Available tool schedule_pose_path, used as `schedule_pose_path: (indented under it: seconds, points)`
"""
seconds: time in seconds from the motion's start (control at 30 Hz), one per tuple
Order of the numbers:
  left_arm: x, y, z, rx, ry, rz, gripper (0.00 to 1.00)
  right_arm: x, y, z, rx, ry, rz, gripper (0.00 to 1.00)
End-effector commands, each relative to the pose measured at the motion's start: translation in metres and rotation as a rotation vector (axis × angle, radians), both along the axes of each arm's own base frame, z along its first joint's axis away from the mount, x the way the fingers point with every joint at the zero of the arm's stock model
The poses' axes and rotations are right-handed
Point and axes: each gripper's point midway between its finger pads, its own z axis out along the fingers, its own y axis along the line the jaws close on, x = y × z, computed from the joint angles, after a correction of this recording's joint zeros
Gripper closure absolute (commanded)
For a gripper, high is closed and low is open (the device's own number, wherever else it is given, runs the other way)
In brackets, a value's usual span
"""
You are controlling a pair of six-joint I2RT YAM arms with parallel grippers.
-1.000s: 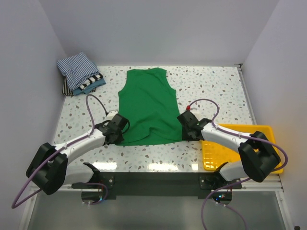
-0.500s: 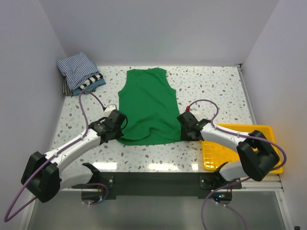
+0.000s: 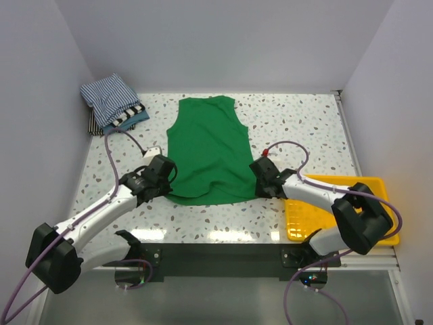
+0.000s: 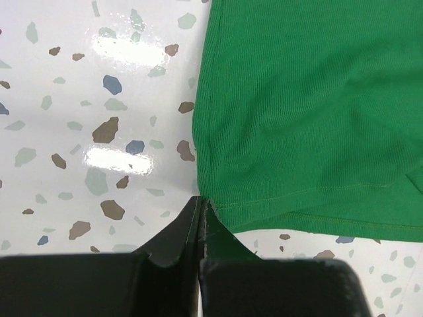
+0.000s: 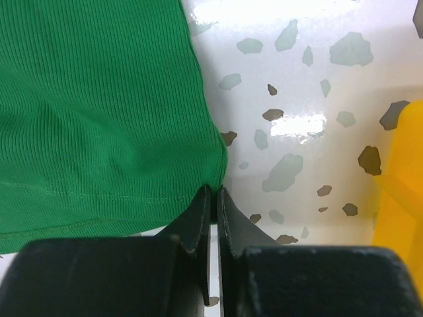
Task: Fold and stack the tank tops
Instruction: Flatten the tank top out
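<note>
A plain green tank top lies flat mid-table, neck at the far end and hem toward me. My left gripper is at the hem's left corner. In the left wrist view its jaws are pressed together with the corner of the green cloth pinched at their tips. My right gripper is at the hem's right corner. In the right wrist view its jaws stand almost together, nipping the edge of the green cloth. A blue-and-white striped top lies folded at the back left.
Under the striped top, a black-and-white striped top and a teal one show in the same pile against the left wall. A yellow plastic tray sits at the near right, its edge just right of my right gripper.
My right gripper has closed on the hem's right corner. My left gripper, shut throughout, has shifted slightly left and away, drawing the left hem corner with it.
</note>
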Motion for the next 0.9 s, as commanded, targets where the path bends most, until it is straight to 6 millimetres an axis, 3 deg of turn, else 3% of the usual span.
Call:
schedule_pose_path:
  seconds: [0.0, 0.2, 0.33, 0.5, 0.6, 0.67, 0.7, 0.77, 0.8, 0.87]
  points:
    - [0.012, -0.005, 0.031, -0.043, -0.084, 0.027, 1.00, -0.002, -0.009, 0.005, -0.020, 0.003, -0.027, 1.00]
    - [0.017, 0.000, 0.056, -0.061, -0.148, 0.053, 1.00, 0.007, -0.038, 0.061, -0.057, -0.081, -0.060, 1.00]
    - [0.017, 0.006, 0.064, -0.072, -0.167, 0.068, 1.00, 0.013, -0.065, 0.079, -0.085, -0.090, -0.098, 1.00]
    - [0.017, 0.011, 0.078, -0.116, -0.200, 0.078, 1.00, 0.013, -0.062, 0.101, -0.023, -0.119, -0.078, 1.00]
    - [0.020, 0.013, 0.111, -0.170, -0.281, 0.088, 1.00, 0.015, -0.058, 0.139, 0.023, -0.184, -0.065, 1.00]
    - [0.022, 0.015, 0.144, -0.210, -0.360, 0.095, 1.00, 0.019, -0.057, 0.181, 0.057, -0.268, -0.055, 1.00]
    - [0.023, 0.014, 0.157, -0.231, -0.393, 0.096, 1.00, 0.025, -0.054, 0.215, 0.093, -0.342, -0.052, 1.00]
    - [0.024, 0.007, 0.188, -0.293, -0.465, 0.068, 1.00, 0.023, -0.050, 0.247, 0.126, -0.389, -0.020, 1.00]
    - [0.025, -0.001, 0.192, -0.323, -0.466, 0.034, 1.00, 0.026, -0.046, 0.273, 0.151, -0.438, -0.002, 1.00]
    - [0.024, -0.012, 0.188, -0.354, -0.438, -0.007, 1.00, 0.026, -0.044, 0.279, 0.150, -0.419, 0.017, 1.00]
